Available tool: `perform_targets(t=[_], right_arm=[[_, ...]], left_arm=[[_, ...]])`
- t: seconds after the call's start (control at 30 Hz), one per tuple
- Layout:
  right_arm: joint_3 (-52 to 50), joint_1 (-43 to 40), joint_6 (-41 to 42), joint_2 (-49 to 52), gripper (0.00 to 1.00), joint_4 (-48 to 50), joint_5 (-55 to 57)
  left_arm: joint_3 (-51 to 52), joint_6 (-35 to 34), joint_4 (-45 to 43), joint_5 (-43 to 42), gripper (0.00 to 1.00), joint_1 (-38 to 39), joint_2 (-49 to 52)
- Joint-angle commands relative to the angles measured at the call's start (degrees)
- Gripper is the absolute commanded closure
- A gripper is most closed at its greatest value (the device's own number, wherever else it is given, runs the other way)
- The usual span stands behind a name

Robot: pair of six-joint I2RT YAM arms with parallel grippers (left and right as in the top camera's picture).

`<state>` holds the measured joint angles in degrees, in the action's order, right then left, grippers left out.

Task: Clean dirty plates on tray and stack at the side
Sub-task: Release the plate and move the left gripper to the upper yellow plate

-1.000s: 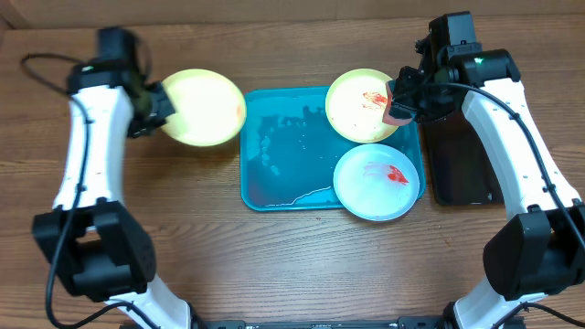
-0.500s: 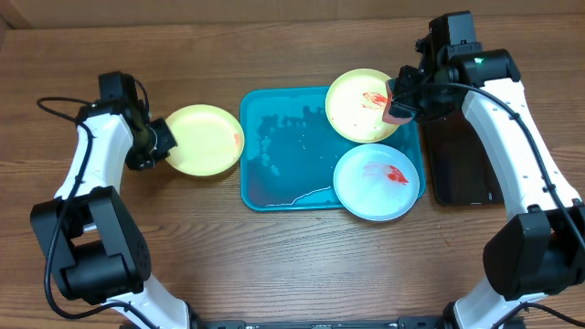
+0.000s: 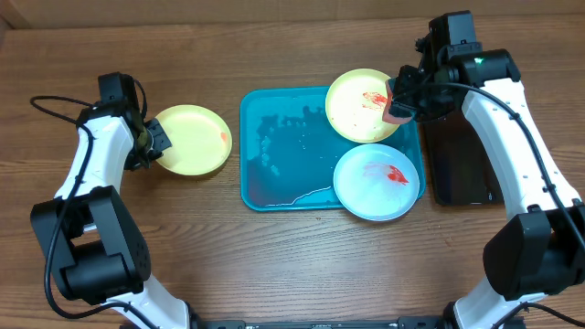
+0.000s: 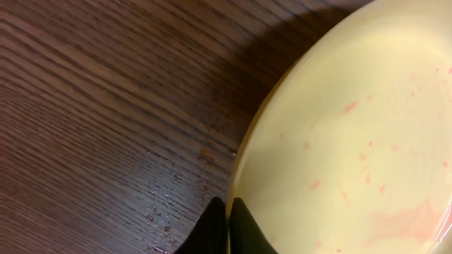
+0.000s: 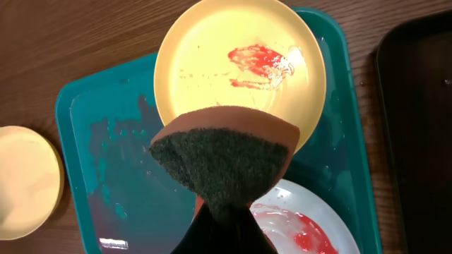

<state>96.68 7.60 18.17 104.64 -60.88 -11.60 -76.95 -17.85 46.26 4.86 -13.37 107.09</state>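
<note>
Overhead view of a wooden counter (image 3: pixel 302 265) with a robot arm on each side. At centre lies a turquoise tray (image 3: pixel 283 169), its bare floor streaked with wet patches. Two plates sit in the tray's right half. A light-yellow plate (image 3: pixel 356 123) at the far corner carries a red smear, and a pale blue-white plate (image 3: pixel 370 192) at the near corner, also smeared red, overhangs the rim. The right gripper (image 3: pixel 399 102) pinches a reddish sponge (image 3: pixel 398 111) over the yellow plate's right edge. Left of the tray, a third plate (image 3: pixel 190 140) lies on the counter, its left rim in the left gripper (image 3: pixel 151 146). A black tray (image 3: pixel 457 174) lies beside the turquoise one on the right.
</note>
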Motion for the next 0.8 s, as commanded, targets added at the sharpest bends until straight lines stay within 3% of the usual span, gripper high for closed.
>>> perform_targets(t=[0.0, 0.2, 0.43, 0.57, 0.63, 0.77], right_arm=[[0.1, 0.2, -0.2, -0.4, 0.96, 0.5, 0.0], [0.1, 0.2, -0.2, -0.4, 0.96, 0.1, 0.0], [0.1, 0.2, -0.2, -0.4, 0.96, 0.1, -0.6], [0.1, 0.2, -0.3, -0.4, 0.96, 0.5, -1.6], [0.1, 0.2, -0.2, -0.4, 0.96, 0.5, -1.6], [0.1, 0.2, -0.2, -0.4, 0.96, 0.5, -1.5]], left_arm=[[0.1, -0.3, 0.0, 1.6, 0.84, 0.2, -1.4], [0.1, -0.3, 0.0, 1.7, 0.76, 0.2, -1.4], [-3.1, 2.5, 2.6, 0.5, 0.76, 0.9, -1.5], [-12.7, 5.8, 9.2, -2.6, 0.68, 4.4, -1.5], [-17.4, 7.0, 11.1, -6.1, 0.60, 7.6, -1.5], [-21.6, 5.9, 8.4, -9.4, 0.47, 16.2, -1.5]])
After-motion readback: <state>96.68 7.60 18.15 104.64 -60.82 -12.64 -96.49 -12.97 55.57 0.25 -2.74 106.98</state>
